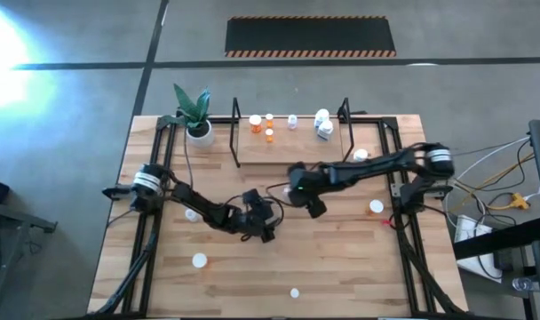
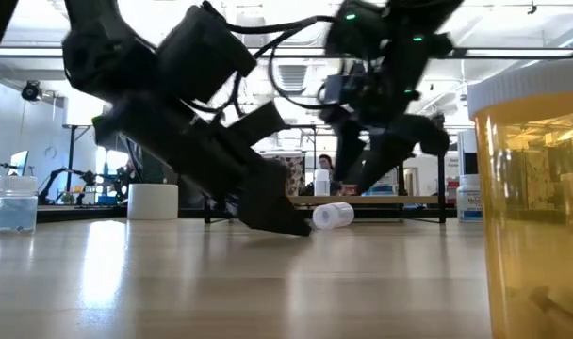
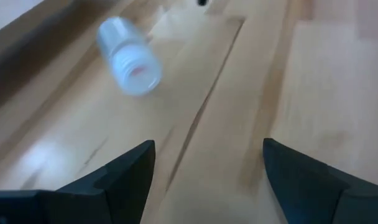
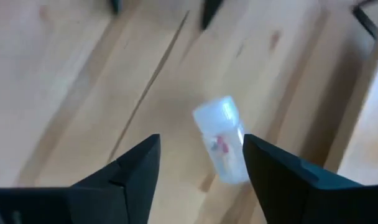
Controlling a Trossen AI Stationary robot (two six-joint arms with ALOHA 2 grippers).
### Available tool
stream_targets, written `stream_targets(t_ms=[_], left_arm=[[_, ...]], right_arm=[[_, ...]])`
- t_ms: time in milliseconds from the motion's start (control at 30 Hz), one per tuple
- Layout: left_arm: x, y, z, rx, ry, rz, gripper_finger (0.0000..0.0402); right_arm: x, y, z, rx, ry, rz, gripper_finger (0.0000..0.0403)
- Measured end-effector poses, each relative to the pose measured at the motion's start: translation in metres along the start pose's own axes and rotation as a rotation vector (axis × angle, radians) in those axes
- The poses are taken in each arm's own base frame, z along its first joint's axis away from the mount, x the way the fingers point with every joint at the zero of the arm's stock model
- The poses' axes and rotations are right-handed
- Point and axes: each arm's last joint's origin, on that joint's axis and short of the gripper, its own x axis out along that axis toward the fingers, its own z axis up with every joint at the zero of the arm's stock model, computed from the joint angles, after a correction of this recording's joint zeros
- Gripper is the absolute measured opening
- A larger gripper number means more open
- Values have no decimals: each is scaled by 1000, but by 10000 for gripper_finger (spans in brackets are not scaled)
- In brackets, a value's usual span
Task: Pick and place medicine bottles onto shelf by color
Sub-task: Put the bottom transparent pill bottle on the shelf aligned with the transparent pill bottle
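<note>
While several medicine bottles (image 1: 269, 127) already stand on the shelf (image 1: 288, 151) at the table's (image 1: 341, 267) far edge, others remain scattered nearer, one clear bottle (image 4: 221, 146) lying mid-table before the released right gripper (image 4: 201, 165), the left gripper (image 3: 207, 168) likewise spread, empty.

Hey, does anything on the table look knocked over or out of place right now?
Yes. A small clear bottle lies on its side on the table, between the open left gripper and open right gripper, instead of standing.
</note>
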Motion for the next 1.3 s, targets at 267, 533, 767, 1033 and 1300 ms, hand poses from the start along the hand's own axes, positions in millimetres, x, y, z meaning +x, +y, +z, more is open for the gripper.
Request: stream_targets(t_ms=[267,533,767,1033,1300], left_arm=[[-19,10,-16,-57,72,54,276],[-27,10,-32,-80,66,62,276],[-31,9,-38,-83,68,69,276],[-33,7,-39,-75,58,77,276],[-33,6,-39,-80,46,78,276]], right_arm=[[43,-21,25,-178,154,96,222],[69,-26,29,-228,307,152,191],[61,-26,24,-75,257,208,125],[22,-22,4,182,25,168,125],[-5,-8,-33,463,-374,-78,131]])
